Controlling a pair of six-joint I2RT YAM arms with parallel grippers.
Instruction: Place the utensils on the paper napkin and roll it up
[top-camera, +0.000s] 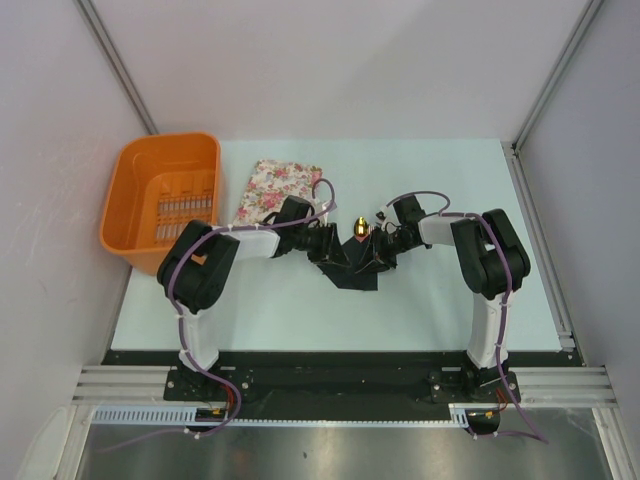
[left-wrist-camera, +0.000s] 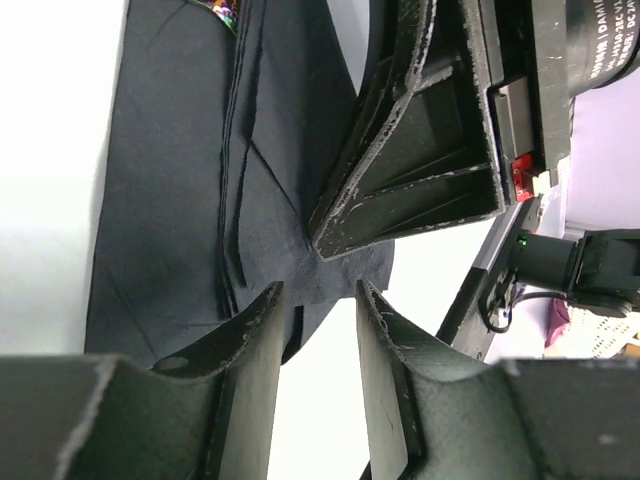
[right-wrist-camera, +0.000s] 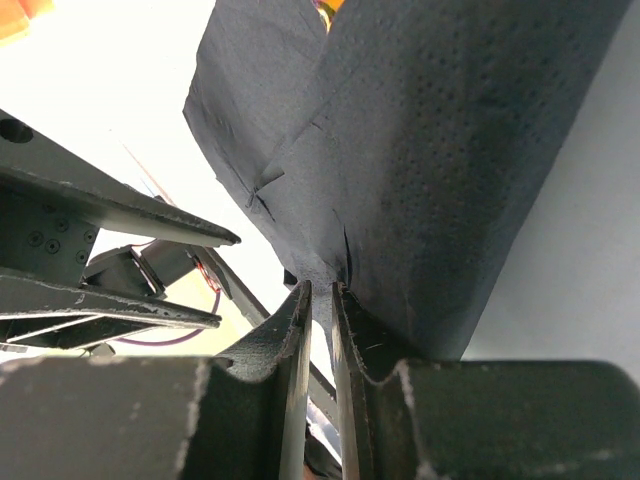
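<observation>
While the right gripper (right-wrist-camera: 320, 300) is clenched on a raised fold of the paper napkin (right-wrist-camera: 420, 170), with only a thin strip of black paper between its fingers, the left gripper (left-wrist-camera: 320, 305) stands released. Its jaws are parted, and the napkin's lower edge reaches just to the fingertips (left-wrist-camera: 255, 320) without being pinched. Both grippers meet at the middle of the table (top-camera: 300, 310), facing one another across the napkin, which is bunched and creased. The utensils (top-camera: 359, 228) show only as a gold head protruding at the napkin's far edge, between the two wrists. A floral cloth (top-camera: 275, 188) lies flat on the table, left of and beyond the napkin, beside an orange basket (top-camera: 128, 200).
</observation>
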